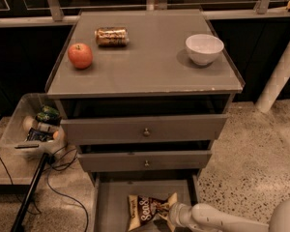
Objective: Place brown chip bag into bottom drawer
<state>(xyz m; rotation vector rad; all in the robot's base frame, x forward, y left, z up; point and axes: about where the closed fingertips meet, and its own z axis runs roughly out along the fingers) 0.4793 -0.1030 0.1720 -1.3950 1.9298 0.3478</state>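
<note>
Under the worktop's [150, 66] front edge, the open bottom drawer [111, 202] holds the brown chip bag [147, 210], gripper [173, 215] touching its right end, grip impossible to tell.
</note>
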